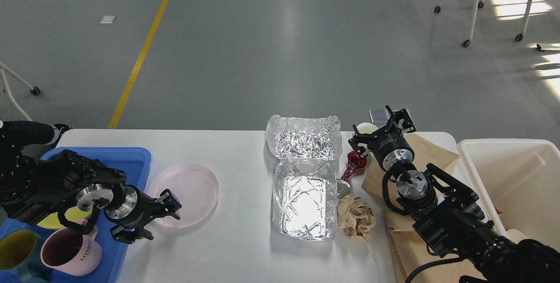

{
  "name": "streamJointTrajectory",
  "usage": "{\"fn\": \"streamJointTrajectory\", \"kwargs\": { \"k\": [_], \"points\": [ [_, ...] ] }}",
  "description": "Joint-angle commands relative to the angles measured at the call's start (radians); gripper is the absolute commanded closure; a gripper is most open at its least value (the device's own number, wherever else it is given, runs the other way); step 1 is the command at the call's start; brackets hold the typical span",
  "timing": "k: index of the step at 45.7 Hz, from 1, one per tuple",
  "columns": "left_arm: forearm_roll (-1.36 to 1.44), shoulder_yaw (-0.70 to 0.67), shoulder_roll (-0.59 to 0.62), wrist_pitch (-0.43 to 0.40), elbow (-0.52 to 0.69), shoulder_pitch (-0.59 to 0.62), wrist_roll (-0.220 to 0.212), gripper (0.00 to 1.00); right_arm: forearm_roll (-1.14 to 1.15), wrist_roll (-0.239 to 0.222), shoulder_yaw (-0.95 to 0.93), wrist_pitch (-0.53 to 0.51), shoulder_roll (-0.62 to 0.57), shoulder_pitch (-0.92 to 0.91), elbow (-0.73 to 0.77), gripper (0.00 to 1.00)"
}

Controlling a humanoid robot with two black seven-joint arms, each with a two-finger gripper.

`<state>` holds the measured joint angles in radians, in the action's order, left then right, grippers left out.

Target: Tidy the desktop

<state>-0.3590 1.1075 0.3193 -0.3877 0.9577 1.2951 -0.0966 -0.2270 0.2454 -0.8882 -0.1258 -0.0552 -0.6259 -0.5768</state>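
The white desktop (236, 151) carries an open foil container (302, 202) with its crinkled lid (304, 139) standing up behind it. A pink plate (190, 193) lies to its left. A crumpled brown paper ball (356, 221) and a red foil wrapper (353, 165) lie to the container's right. My left gripper (156, 219) is open and empty at the plate's left edge. My right gripper (381, 127) is open above the far right of the desktop, over a brown paper bag (426, 154). A small cream round thing (365, 128) sits by its left finger.
A blue tray (131, 160) at the left holds a pink mug (72, 252), a teal mug (17, 252) and something yellow (52, 222). A cream-white bin (516, 173) stands at the right edge. A small grey square thing (378, 114) lies behind the right gripper.
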Motion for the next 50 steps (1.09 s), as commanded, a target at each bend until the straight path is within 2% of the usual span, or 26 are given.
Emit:
{"fn": "streamJointTrajectory", "kwargs": {
  "k": [1,22,37,50],
  "points": [
    [0.0,0.006,-0.009,0.018,-0.002,0.004,-0.002,0.27,0.0,0.0,0.0,0.0,0.0,0.0,0.0,0.0],
    [0.0,0.006,-0.008,0.07,-0.005,0.003,-0.002,0.27,0.0,0.0,0.0,0.0,0.0,0.0,0.0,0.0],
    [0.002,0.008,-0.009,0.07,-0.017,0.001,-0.002,0.27,0.0,0.0,0.0,0.0,0.0,0.0,0.0,0.0],
    [0.005,0.011,-0.017,0.067,-0.016,0.0,-0.009,0.39,0.0,0.0,0.0,0.0,0.0,0.0,0.0,0.0]
  ]
}}
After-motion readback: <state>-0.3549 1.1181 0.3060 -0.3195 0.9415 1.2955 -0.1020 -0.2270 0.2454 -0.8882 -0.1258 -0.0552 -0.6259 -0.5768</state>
